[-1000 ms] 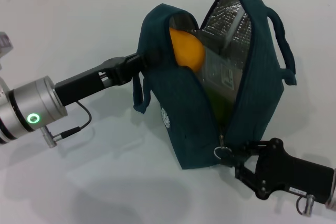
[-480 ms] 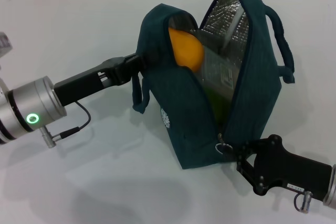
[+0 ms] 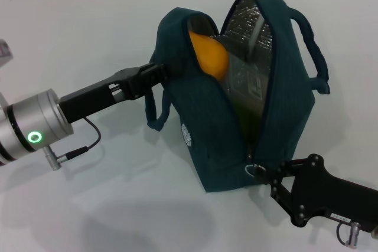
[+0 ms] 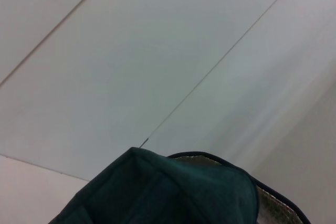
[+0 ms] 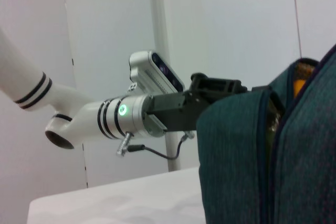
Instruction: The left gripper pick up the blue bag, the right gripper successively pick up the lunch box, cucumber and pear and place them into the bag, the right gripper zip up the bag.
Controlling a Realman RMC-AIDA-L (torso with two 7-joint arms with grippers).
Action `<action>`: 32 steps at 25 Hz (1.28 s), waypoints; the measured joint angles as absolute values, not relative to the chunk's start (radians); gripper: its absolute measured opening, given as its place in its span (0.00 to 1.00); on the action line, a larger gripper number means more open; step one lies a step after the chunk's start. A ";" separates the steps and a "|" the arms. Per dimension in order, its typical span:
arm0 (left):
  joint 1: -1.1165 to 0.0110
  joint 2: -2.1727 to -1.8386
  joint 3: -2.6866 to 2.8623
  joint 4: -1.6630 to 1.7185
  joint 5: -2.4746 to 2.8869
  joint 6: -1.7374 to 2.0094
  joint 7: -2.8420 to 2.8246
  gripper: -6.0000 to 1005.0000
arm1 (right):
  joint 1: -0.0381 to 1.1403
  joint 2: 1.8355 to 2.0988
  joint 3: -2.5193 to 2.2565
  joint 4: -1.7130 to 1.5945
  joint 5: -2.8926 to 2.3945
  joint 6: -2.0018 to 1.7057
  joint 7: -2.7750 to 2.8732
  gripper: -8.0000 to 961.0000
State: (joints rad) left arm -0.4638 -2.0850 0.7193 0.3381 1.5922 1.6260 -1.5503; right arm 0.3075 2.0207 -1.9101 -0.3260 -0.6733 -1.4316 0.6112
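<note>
Higher now, the right gripper fingers pinch the blue bag zipper ring; left gripper grips its rim.

Left pincer reaches in from the left, clamped — right pincer low, closed.

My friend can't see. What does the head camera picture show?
A blue bag stands open on a white table, with a pear inside. The left gripper holds its side, and the right gripper is at the zipper ring.
</note>
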 joint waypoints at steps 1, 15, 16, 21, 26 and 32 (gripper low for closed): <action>-0.462 -2.085 0.719 0.340 1.592 1.626 -1.549 0.13 | 0.307 2.020 -1.910 -0.326 -0.673 -1.436 0.611 0.02; -0.447 -2.085 0.697 0.342 1.551 1.623 -1.521 0.57 | 0.310 2.022 -1.912 -0.352 -0.586 -1.488 0.555 0.02; -0.443 -2.085 0.697 0.342 1.542 1.623 -1.521 0.60 | 0.311 2.022 -1.912 -0.358 -0.581 -1.489 0.553 0.02; -0.433 -2.085 0.699 0.342 1.522 1.626 -1.515 0.74 | 0.311 2.022 -1.914 -0.372 -0.580 -1.489 0.547 0.02; -0.431 -2.085 0.707 0.342 1.531 1.632 -1.502 0.74 | 0.313 2.022 -1.908 -0.394 -0.580 -1.491 0.541 0.02; -0.431 -2.085 0.700 0.342 1.521 1.652 -1.466 0.74 | 0.347 2.022 -1.897 -0.460 -0.508 -1.482 0.531 0.02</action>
State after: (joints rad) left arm -0.4310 -2.0846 0.7000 0.3421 1.5214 1.6524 -1.4658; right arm 0.3470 2.0217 -1.8969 -0.4596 -0.5078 -1.4819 0.5306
